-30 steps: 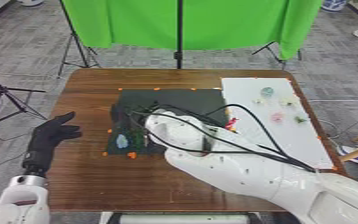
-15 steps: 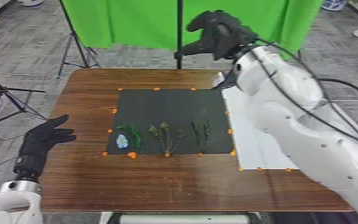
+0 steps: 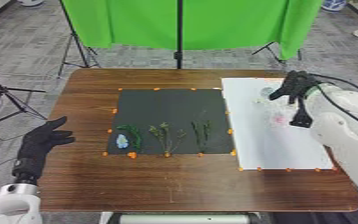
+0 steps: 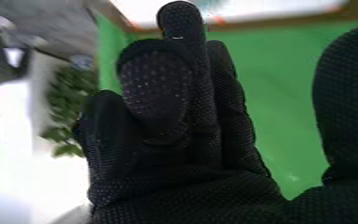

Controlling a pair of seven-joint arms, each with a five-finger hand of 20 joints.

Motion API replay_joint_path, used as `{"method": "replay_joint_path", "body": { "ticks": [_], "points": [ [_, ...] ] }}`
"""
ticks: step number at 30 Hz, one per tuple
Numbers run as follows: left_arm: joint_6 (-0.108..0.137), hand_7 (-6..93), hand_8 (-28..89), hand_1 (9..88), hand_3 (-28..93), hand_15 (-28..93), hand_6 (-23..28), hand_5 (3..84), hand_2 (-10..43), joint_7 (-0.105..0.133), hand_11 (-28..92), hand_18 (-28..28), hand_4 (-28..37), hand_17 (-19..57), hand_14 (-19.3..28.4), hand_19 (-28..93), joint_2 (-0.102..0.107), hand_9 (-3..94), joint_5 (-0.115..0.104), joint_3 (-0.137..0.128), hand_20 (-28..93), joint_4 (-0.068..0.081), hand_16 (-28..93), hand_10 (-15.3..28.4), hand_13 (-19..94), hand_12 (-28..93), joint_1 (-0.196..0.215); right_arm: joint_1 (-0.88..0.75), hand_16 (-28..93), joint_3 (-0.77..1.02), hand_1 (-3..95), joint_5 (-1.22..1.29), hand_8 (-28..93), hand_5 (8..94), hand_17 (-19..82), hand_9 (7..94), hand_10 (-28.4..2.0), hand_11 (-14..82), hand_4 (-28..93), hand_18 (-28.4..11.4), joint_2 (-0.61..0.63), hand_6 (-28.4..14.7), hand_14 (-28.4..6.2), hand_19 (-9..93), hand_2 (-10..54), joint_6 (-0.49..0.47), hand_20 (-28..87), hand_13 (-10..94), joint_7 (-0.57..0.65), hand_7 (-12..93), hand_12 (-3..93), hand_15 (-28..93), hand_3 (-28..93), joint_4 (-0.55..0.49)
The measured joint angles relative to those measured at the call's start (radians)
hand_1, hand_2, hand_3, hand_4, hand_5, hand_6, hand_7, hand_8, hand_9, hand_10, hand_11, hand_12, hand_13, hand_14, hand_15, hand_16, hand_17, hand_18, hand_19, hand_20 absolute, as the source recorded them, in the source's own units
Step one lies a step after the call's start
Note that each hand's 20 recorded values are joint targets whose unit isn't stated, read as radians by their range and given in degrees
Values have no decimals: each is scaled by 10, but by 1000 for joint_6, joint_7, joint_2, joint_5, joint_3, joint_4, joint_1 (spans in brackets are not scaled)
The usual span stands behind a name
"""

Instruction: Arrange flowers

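Having shifted from above the dark mat, the right hand (image 3: 298, 86) is hovering over the white sheet (image 3: 278, 152), fingers partly curled, thumb spread, the pink flower (image 3: 278, 119) lying near of its fingers, left of its thumb, the left hand (image 3: 40, 146) resting well apart.

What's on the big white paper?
I see a small pink flower and a pale grey-green one. The robot's black-gloved right hand hides part of the white paper, so I can't see what's under there.
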Motion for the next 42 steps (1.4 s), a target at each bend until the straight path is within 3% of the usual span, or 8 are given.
{"method": "replay_joint_path", "body": {
  "ticks": [5, 12, 22, 25, 27, 31, 38, 42],
  "points": [
    [0, 106, -65, 211, 640, 340, 39, 476, 197, 0, 271, 156, -283, 127, 213, 238, -2, 535, 0, 0, 224, 0, -23, 162, 482, 141, 2, -71, 348, -3, 317, -1, -76, 602, 591, 819, -149, 190, -114, -162, 0, -6, -50, 932, -95, 59, 552, 870, -3, 113, 226, 585, 634, 28],
    [-1, 106, -65, 213, 641, 340, 39, 476, 195, -3, 271, 156, -283, 127, 214, 237, -6, 535, 2, 0, 223, 0, -24, 162, 482, 142, 2, -140, 351, -43, 354, -39, -80, 609, 604, 828, -142, 202, -122, -156, -1, -1, -31, 932, -95, 349, 554, 891, -46, 124, 229, 576, 649, 54],
    [-2, 106, -64, 217, 641, 339, 39, 474, 192, -12, 270, 156, -283, 127, 214, 238, -14, 535, 5, -2, 223, -1, -24, 163, 482, 141, 5, -157, 357, -65, 426, -131, -88, 622, 610, 831, -139, 206, -142, -148, -24, 11, -22, 932, -95, 230, 546, 900, -20, 139, 226, 562, 665, 65],
    [-3, 105, -65, 217, 641, 340, 40, 475, 191, -14, 271, 156, -283, 127, 213, 237, -15, 534, 5, -4, 223, -1, -24, 163, 481, 141, 7, -160, 371, -83, 596, -138, 97, 758, 634, 904, -99, 105, -134, -132, -24, -20, -3, 932, -95, 294, 528, 926, -17, 184, 396, 540, 556, 75],
    [-3, 105, -65, 217, 640, 340, 40, 474, 191, -16, 270, 156, -283, 128, 213, 237, -16, 534, 5, -5, 222, -1, -23, 163, 482, 141, 8, -162, 372, -98, 623, -144, 123, 789, 642, 919, -94, 101, -140, -129, -24, -25, -3, 932, -95, 373, 524, 932, -17, 200, 414, 539, 554, 88],
    [-4, 104, -64, 218, 637, 340, 43, 472, 191, -19, 271, 156, -283, 127, 213, 238, -16, 534, 5, -8, 222, -2, -23, 163, 482, 141, 11, -181, 374, -110, 633, -147, 124, 804, 646, 927, -94, 105, -144, -128, -23, -30, -5, 932, -95, 504, 523, 936, -22, 207, 426, 540, 556, 91],
    [-5, 104, -63, 217, 638, 339, 44, 471, 190, -25, 271, 157, -283, 127, 213, 239, -16, 534, 5, -11, 222, -3, -23, 163, 483, 142, 14, -171, 377, -95, 633, -143, 129, 805, 647, 932, -91, 106, -145, -127, -5, -29, -4, 932, -95, 556, 522, 937, -33, 214, 433, 542, 563, -5],
    [-6, 104, -63, 218, 635, 340, 44, 471, 191, -29, 270, 156, -283, 128, 213, 239, -13, 534, 5, -11, 222, -3, -23, 164, 484, 141, 14, -62, 379, -141, 630, -128, 131, 805, 649, 932, -91, 108, -141, -126, -9, -28, -2, 932, -95, 662, 527, 937, -60, 217, 439, 544, 564, -43]
  ]
}}
